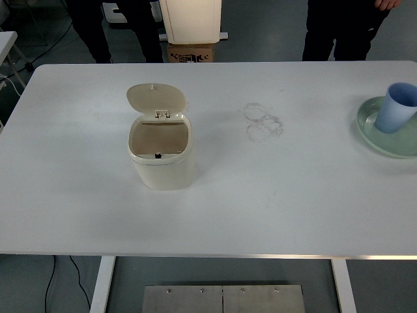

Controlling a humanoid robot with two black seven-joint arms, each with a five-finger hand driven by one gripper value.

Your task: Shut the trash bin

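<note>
White table (pixel 293 195), open trash bin (pixel 163 156)

single high head view, facing forward-down over white table (pixel 273 195)
</note>
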